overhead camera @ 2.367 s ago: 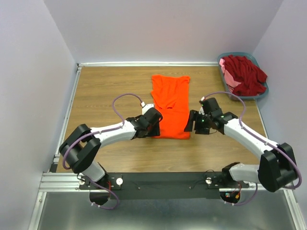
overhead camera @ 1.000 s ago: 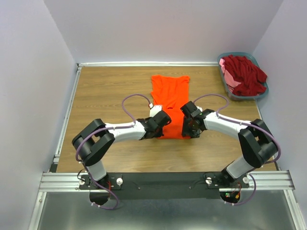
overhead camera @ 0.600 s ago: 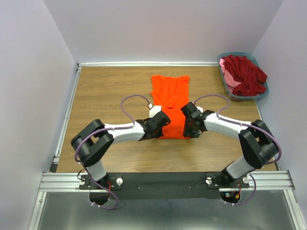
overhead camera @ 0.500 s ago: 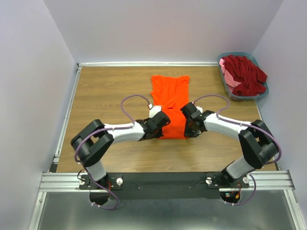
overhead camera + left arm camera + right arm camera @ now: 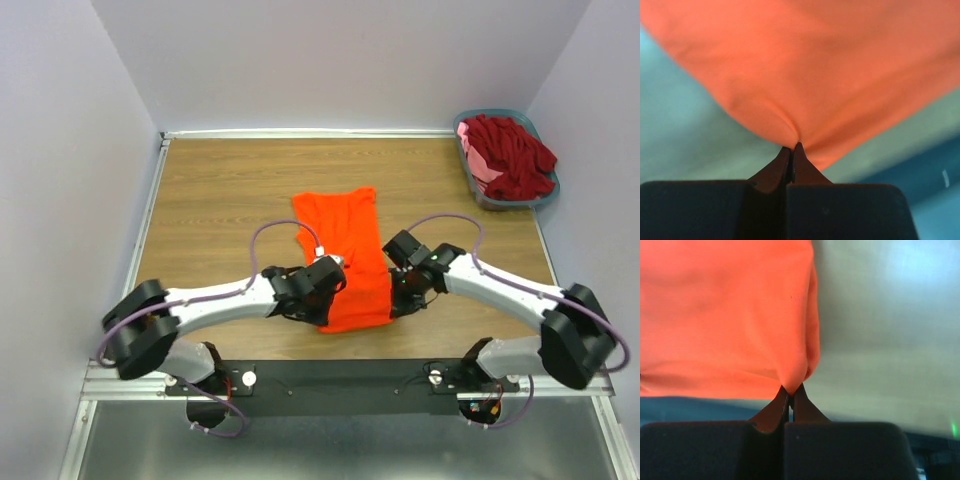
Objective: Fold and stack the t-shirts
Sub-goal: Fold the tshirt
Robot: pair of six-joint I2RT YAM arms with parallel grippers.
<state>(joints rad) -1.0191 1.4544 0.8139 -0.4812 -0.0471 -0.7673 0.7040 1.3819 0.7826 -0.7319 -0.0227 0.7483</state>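
Item: orange t-shirt (image 5: 343, 245), one, lying on the tabletop (image 5: 220, 190) at centre, as a narrow strip with no sleeve showing at either side. Long axis: from the arm bases toward the far wall, the far end leaning slightly left. Left claw (image 5: 791, 150): clenched on a pinch of orange fabric at the near-left corner of the hem, the cloth puckering into the closed tips. Right claw (image 5: 791, 390): likewise clenched on orange fabric, at the near-right corner. Position of the shirt relative to the claws: nearly all of it lies beyond them, away from the bases, with only the near hem between the two. In both wrist views the gripped edge appears raised off the wood, though how far cannot be told. Judged next move: carry the hem forward along the long axis and lay it over the far end, both arms travelling together so the fold lands square. Neither arm is nearer; each holds its own corner. Container: grey-blue basket (image 5: 492, 112), at the far right corner of the tabletop, well apart from the orange shirt. Contents: dark red t-shirt (image 5: 515, 150), crumpled on top; pink t-shirt (image 5: 472, 145), showing at the left side beneath it. Further contents, if any, are hidden. Stack: none yet visible.
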